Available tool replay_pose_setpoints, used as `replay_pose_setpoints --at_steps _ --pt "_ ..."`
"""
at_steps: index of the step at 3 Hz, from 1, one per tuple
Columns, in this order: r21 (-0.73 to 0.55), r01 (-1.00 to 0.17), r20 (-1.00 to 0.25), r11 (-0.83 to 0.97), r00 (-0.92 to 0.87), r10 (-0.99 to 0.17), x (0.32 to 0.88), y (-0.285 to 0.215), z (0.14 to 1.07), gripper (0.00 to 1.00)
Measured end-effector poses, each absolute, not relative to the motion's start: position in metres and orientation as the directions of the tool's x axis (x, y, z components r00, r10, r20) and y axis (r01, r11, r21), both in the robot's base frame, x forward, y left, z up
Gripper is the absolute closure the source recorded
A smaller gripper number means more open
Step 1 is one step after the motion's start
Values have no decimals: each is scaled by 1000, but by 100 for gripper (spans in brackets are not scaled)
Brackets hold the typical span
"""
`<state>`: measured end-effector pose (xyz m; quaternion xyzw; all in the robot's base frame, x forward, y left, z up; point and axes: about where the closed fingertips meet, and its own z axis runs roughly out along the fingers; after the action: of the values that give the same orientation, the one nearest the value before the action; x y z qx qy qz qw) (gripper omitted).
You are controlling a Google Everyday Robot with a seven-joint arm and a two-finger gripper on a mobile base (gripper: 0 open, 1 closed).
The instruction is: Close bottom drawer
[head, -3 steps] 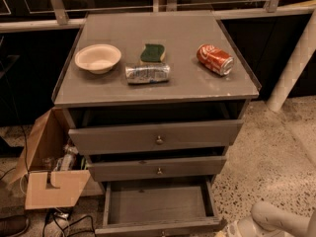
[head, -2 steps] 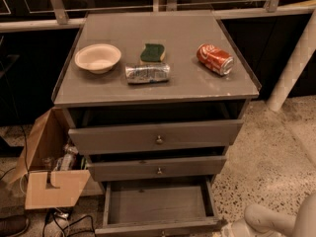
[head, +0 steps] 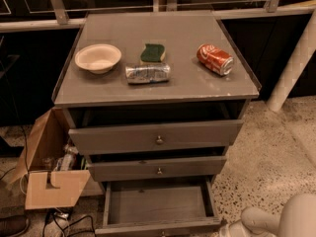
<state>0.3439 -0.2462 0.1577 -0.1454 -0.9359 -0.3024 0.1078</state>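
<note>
The bottom drawer (head: 157, 206) of the grey cabinet (head: 158, 90) is pulled far out, and its inside is bare. Its shallow grey front (head: 158, 227) runs along the lower edge of the view, with the knob cut off there. The middle drawer (head: 158, 168) and the top drawer (head: 156, 137) each stick out a little and show a brass knob. My gripper (head: 236, 228) is at the lower right, on the end of the white arm (head: 291, 216), close to the right front corner of the bottom drawer.
On the cabinet top lie a white bowl (head: 98, 58), a green sponge (head: 152, 53), a crushed silver can (head: 147, 73) and a red soda can (head: 215, 59). An open cardboard box (head: 52, 184) with clutter stands at the left. A white post (head: 296, 58) leans at the right. The floor is speckled.
My arm has moved left along the lower edge, closer to the right front corner of the bottom drawer. The drawers and the things on top have not moved.
</note>
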Motion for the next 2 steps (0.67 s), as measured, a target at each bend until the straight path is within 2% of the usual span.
replay_pose_setpoints --at_steps 1,2 --pt "543 340 307 768 -931 195 341 -239 154 100" --pt "596 396 327 699 -914 239 357 -222 149 100"
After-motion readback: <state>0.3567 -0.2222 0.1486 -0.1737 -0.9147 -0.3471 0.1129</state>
